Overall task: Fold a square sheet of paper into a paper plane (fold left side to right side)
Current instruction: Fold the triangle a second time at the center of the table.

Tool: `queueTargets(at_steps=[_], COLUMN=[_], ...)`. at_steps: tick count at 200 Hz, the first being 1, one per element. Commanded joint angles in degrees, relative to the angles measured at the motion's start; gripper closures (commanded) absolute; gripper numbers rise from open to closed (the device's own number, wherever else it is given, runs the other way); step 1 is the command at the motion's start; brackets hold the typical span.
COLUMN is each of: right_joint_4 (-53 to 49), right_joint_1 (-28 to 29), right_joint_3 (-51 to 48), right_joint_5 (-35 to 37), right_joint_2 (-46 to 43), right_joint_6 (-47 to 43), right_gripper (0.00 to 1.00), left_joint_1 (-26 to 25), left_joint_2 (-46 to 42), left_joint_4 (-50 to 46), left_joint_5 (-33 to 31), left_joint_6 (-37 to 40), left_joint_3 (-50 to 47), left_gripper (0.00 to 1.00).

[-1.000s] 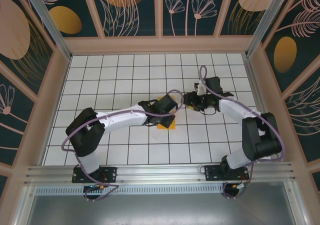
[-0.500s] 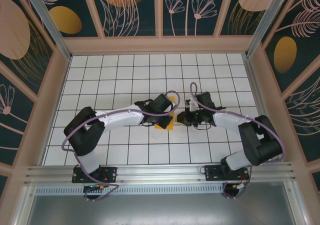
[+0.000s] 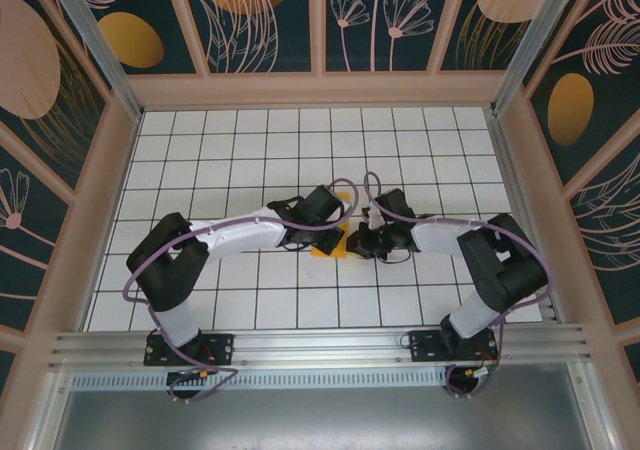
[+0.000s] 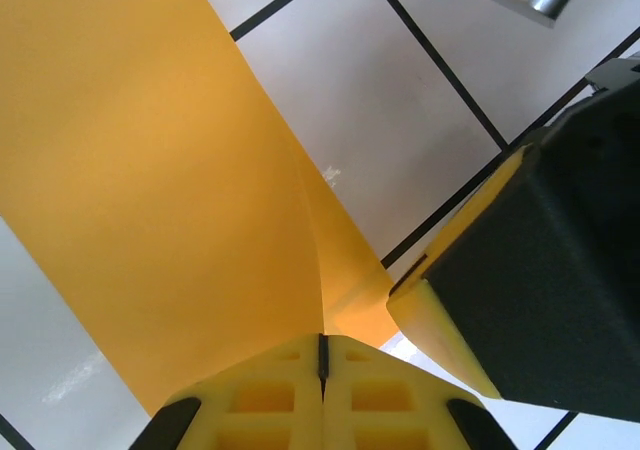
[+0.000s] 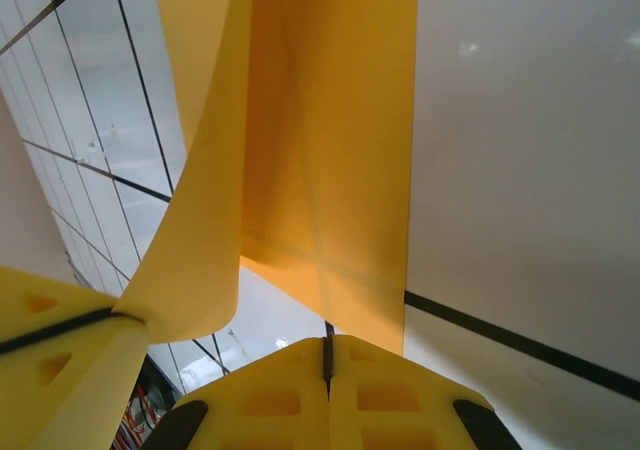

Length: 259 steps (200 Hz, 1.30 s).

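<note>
While the left pincer (image 4: 322, 342) grips it, paper (image 4: 150, 170) curls.

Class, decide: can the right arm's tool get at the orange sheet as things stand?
Probably yes. The right tool sits shut at the flat edge of the orange sheet, nothing between; the left tool pinches a raised flap beside it.

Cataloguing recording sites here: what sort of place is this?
Probably a robot lab enclosure: white grid-tiled table, decorative wall panels boxing it in, left arm and right arm bolted to a metal rail.
</note>
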Motion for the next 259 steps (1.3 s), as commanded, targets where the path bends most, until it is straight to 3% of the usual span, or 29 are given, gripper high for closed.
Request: queueTargets(at_steps=[1, 121, 259], right_joint_4=[-0.5, -5.8, -6.5], right_joint_1=[0.4, 1.3, 1.3], right_joint_3=[1.9, 3.1, 2.9], right_joint_5=[2.3, 5.3, 5.9], right_joint_2=[1.2, 5.0, 5.7], right_joint_6=[0.3, -1.8, -2.5], right_gripper=[0.95, 0.94, 0.93], left_joint_1=[0.4, 2.3, 4.9], left_joint_2=[-0.7, 0.1, 5.5], left_joint_4=[-0.2, -1.3, -3.7], left_joint_5=[0.1, -0.3, -5.6], left_joint_6=[1.2, 4.2, 9.0], left_joint_3=[-0.6, -1.2, 3.0], left_gripper=[0.93, 0.93, 0.93])
